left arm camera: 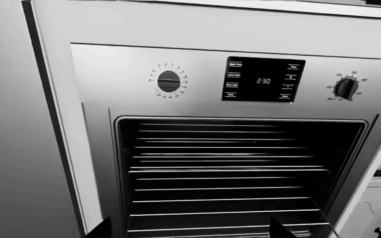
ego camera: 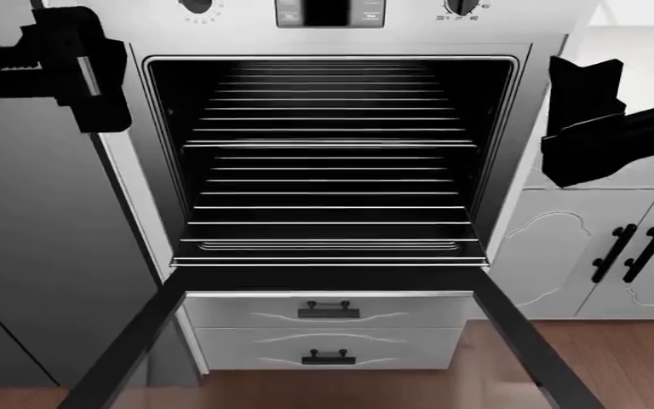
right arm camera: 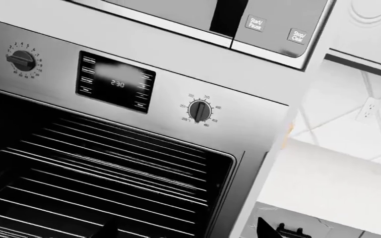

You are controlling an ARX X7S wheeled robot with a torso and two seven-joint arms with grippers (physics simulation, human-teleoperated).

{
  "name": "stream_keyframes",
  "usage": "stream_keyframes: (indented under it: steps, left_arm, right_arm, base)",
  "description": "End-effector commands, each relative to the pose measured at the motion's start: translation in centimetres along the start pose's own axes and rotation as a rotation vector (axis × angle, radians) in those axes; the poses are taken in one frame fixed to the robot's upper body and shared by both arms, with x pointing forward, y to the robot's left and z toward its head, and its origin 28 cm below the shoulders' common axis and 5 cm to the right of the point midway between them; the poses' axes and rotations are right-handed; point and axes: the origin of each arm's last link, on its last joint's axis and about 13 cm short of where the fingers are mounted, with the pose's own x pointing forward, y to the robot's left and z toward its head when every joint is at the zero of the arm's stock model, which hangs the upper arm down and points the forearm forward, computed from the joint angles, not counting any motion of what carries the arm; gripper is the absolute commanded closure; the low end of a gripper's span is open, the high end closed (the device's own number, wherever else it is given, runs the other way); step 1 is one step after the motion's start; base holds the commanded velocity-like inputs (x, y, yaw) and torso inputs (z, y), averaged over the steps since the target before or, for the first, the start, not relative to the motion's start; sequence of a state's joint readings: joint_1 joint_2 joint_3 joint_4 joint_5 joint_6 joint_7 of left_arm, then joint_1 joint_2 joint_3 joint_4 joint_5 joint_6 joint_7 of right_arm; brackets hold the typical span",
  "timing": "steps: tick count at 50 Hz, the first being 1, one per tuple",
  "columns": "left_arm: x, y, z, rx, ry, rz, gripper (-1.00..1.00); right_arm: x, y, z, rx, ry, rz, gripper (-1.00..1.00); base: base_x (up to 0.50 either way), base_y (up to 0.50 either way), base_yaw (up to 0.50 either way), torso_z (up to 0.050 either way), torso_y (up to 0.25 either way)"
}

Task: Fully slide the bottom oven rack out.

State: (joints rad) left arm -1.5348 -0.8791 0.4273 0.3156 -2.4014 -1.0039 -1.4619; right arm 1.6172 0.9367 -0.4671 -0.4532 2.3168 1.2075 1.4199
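Silver wires of the bottom oven rack (ego camera: 329,213) are sitting partly out of the oven (ego camera: 509,170), door (ego camera: 509,341) down; pulling remains. Left end effector (ego camera: 77,64) and right end effector (ego camera: 582,115) are hovering clear, grip state unclear.

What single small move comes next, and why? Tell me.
Probably lower the right gripper toward the front bar of the bottom oven rack. The oven door is already down, the rack sits partly out of the cavity, and both the right and left gripper hang beside it, holding nothing.
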Motion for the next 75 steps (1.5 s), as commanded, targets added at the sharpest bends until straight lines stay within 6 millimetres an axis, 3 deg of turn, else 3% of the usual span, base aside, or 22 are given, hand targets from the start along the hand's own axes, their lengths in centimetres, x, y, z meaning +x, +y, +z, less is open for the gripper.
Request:
stream_keyframes:
  steps: [1,36,48,61,75]
  left_arm:
    - [-0.1,0.1,0.0,-0.020,0.032,-0.007,-1.00]
    - [-0.2,0.0,-0.4,-0.027,0.080,-0.020,-1.00]
    - [-0.5,0.3,-2.2,0.049,0.192,-0.023,-1.00]
    - [-0.2,0.2,-1.5,0.042,0.194,-0.022,-1.00]
    - [-1.4,-0.2,-0.3,0.062,0.177,-0.032,-1.00]
  right_arm:
    - [-0.5,0.1,1.0,-0.025,-0.007,0.024,-1.00]
    - [-0.5,0.3,-0.1,-0.008,0.016,0.006,-1.00]
    - [-2.2,0.1,0.1,0.044,0.098,0.030,-1.00]
    - [-1.5,0.0,0.0,0.071,0.112,0.035,-1.00]
    - [-2.2,-0.1,1.1,0.040,0.096,0.032,-1.00]
  base:
    - [0.34,0.00,0.00,0.000,0.000]
    - [0.28,0.00,0.00,0.000,0.000]
    - [0.00,0.00,0.00,0.000,-0.036]
    - [0.00,0.00,0.00,0.000,-0.161]
    - [0.00,0.00,0.00,0.000,-0.242]
